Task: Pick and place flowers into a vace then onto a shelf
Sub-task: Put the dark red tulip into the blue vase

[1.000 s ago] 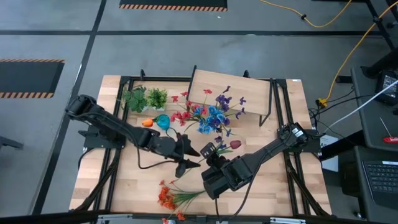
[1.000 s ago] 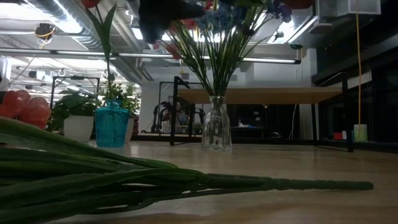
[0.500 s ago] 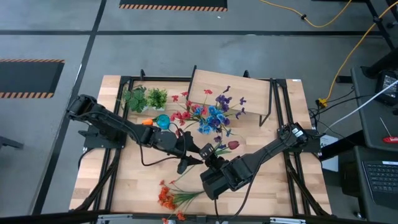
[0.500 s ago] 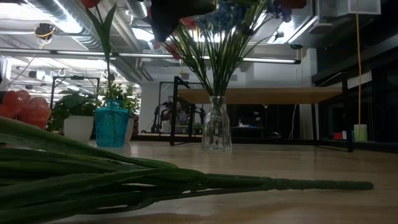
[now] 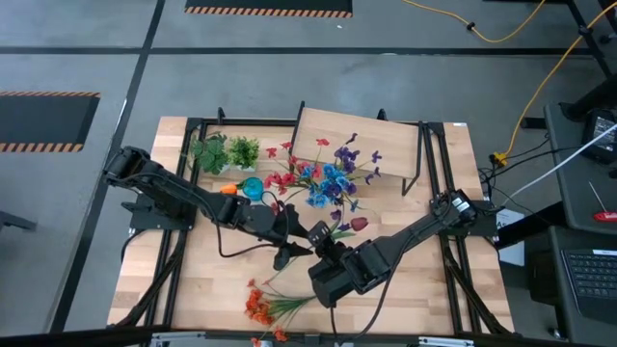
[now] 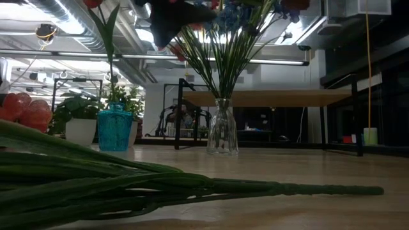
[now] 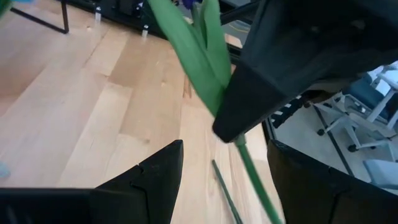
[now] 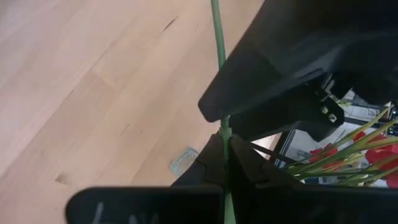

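Observation:
My right gripper (image 5: 323, 239) is shut on the green stem of a dark red tulip (image 5: 361, 224), held above the middle of the table. My left gripper (image 5: 294, 243) is open right beside it. In the left wrist view its two fingers stand on either side of the stem's lower part (image 7: 252, 171) without touching it. A glass vase (image 6: 222, 131) full of flower sprays (image 5: 328, 178) stands in front of the shelf (image 5: 362, 145). An orange spray (image 5: 265, 304) lies flat near the table's front edge. My right gripper pinches the tulip's green stem (image 8: 225, 132) between its two fingers, just below the leaves (image 7: 199, 56). The fingers lie across the stem. The flower is lifted clear of the table, with its bloom toward the table's right and its stem end free.
A teal vase (image 5: 253, 187) with an orange tulip (image 5: 228, 190) and two leafy potted plants (image 5: 224, 152) stand at the far left. The shelf's black legs (image 6: 177, 115) stand behind the glass vase. Bare wood (image 5: 424, 280) lies at the near right.
My left gripper has moved a little toward the table's right, closing in on the stem held by my right gripper. My right gripper has shifted slightly toward the table's left with the tulip, which stays clear of the table.

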Controlling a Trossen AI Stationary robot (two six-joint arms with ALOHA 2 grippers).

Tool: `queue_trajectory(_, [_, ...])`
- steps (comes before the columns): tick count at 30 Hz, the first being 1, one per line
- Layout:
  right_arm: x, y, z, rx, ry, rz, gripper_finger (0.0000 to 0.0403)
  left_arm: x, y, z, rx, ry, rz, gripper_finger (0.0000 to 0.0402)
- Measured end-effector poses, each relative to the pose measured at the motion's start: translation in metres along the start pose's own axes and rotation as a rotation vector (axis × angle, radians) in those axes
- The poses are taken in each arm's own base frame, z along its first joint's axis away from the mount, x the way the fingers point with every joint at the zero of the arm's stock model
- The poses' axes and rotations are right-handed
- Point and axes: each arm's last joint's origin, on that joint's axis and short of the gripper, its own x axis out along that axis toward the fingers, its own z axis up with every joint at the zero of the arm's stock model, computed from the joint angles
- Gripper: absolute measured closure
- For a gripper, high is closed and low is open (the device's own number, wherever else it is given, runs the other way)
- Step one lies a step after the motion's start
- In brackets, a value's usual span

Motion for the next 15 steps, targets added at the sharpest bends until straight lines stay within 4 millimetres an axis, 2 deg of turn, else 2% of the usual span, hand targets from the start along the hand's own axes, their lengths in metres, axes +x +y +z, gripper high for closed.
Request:
queue_trajectory(7, [0.0000,-0.0003,0.0013,-0.008,-0.011,-0.004,0.0403,0.0000,0.0003,-0.0002,-0.004,0.001,0.005,0.0189])
queue_trajectory(15, [0.0004,-0.0005,0.0012,-0.005,-0.009,-0.008,0.0403,0.0002,0.0032,0.0015,-0.010,0.002,0.003,0.0257])
